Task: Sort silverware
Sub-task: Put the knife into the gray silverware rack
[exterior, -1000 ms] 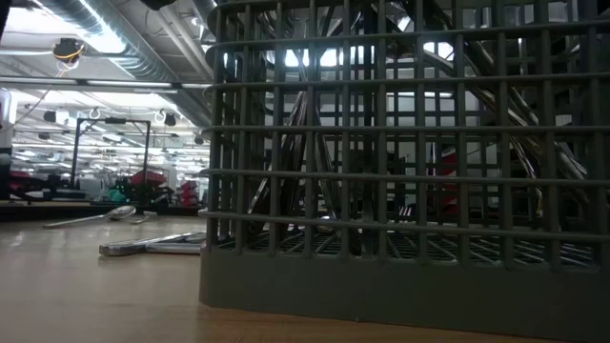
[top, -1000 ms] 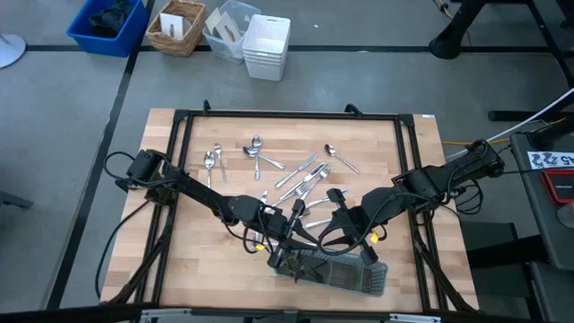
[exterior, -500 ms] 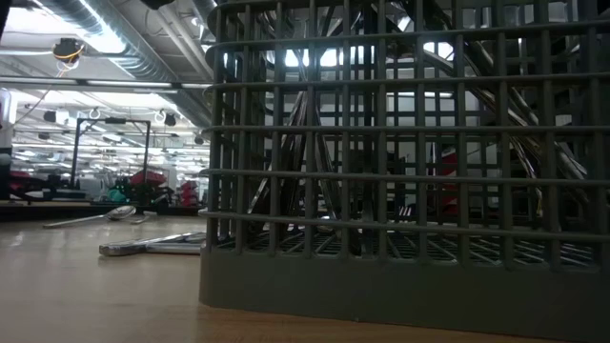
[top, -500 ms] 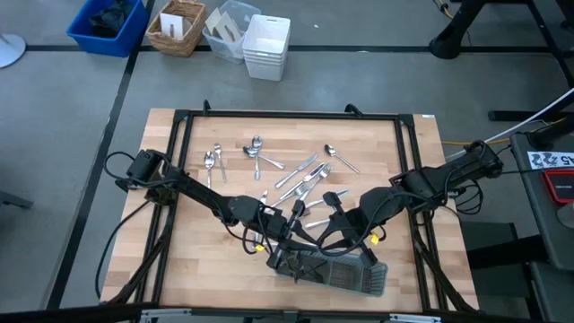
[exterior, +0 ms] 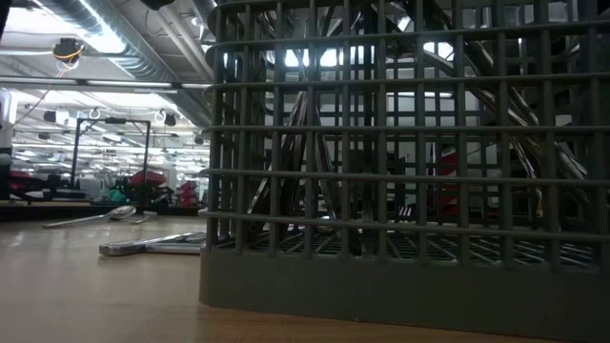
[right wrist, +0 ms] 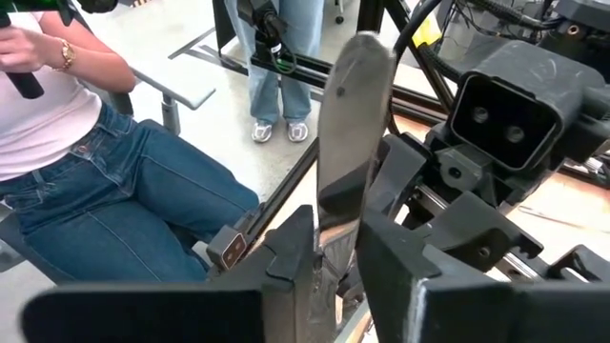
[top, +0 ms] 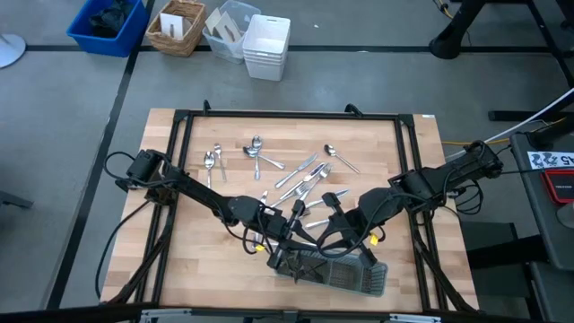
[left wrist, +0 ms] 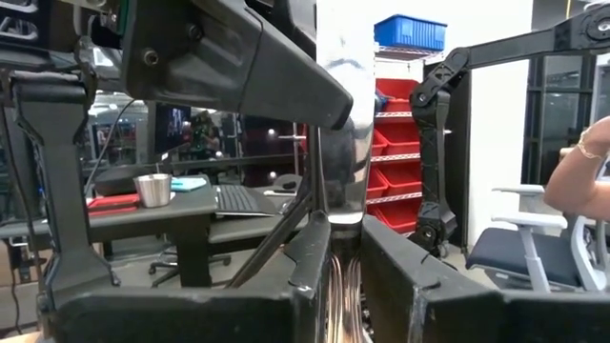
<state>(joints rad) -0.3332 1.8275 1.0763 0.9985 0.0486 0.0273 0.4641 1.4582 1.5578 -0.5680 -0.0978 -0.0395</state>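
- Nearest the front edge of the desk (top: pixel 197 269) sits the dark mesh tray (top: pixel 345 272), and both arms bend down over its left end; through its grid in the low view I can make out a few slim pieces (exterior: pixel 315 162) already standing inside.
- The left pincer (top: pixel 280 249) hangs right at the tray's left end. Its own camera shows the two fingers (left wrist: pixel 315 257) pressed against a shiny flat handle (left wrist: pixel 343 124) that rises upright between them, so it is gripping one piece.
- The right pincer (top: pixel 334 235) is just beside it, a little farther back, and it has the same flat silver piece between its closing fingers (right wrist: pixel 295 248). I cannot tell whether the piece is a fork, a spoon or a knife.
- My reading: a hand-over is in hand, with one piece between the two pincers above the tray.
- The next move calls for closing the right pincer fully on the shared piece, and only then spreading the left one's fingers; the arms sit close together.
- Farther back, the rest of the silverware (top: pixel 300 175) lies scattered flat across the middle of the desk, with two spoons (top: pixel 212 161) off to the left, well apart from the tray. Plenty is left to sort.
- Beyond the desk a seated person shows in the right wrist view.
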